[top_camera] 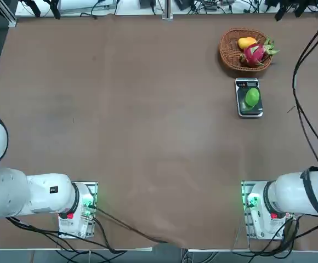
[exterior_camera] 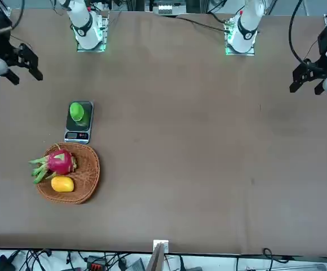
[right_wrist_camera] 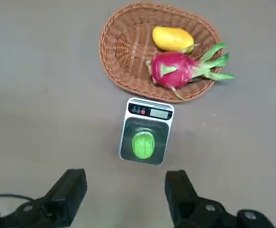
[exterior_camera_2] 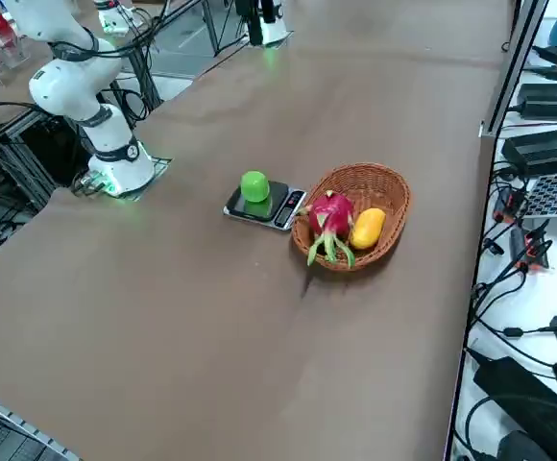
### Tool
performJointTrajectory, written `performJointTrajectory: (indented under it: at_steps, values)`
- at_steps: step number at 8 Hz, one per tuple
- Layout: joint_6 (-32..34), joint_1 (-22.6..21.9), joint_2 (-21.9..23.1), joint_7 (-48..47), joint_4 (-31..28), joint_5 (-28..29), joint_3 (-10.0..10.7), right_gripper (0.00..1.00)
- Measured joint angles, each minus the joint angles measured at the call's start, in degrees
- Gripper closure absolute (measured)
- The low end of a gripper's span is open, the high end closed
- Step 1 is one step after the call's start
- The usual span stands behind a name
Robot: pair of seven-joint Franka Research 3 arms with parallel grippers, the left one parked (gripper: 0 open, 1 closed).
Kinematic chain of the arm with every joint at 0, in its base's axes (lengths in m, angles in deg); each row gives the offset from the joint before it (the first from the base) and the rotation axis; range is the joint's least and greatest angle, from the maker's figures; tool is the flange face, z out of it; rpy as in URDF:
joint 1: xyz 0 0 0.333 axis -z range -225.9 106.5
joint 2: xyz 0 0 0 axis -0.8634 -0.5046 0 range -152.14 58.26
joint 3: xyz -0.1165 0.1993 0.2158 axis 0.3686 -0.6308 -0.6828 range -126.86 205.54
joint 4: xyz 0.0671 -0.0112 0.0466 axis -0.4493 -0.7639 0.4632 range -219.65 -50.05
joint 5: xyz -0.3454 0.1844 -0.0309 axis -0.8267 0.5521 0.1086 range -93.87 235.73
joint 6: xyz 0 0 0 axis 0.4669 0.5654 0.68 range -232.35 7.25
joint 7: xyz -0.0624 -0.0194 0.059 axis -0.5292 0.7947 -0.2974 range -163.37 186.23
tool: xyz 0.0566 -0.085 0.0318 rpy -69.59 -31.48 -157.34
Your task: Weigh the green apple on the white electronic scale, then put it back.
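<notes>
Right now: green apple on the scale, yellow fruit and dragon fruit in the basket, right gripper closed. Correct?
Not closed: the right wrist view shows the right gripper open, its fingers wide apart. The rest holds.

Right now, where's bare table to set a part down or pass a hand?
Bare: the wide stretch left of the scale and basket; also between the scale and the right arm's base. Crowded: scale close up to the basket, apple on the scale, cables right of both. Right claw hangs open, short of the scale.
</notes>
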Motion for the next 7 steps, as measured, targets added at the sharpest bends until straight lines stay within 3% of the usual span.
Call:
performJointTrajectory:
  at_steps: [7]
  values:
    - [-23.12,-0.03,-5.18,0.36,-24.18,0.00,-0.05,0.00]
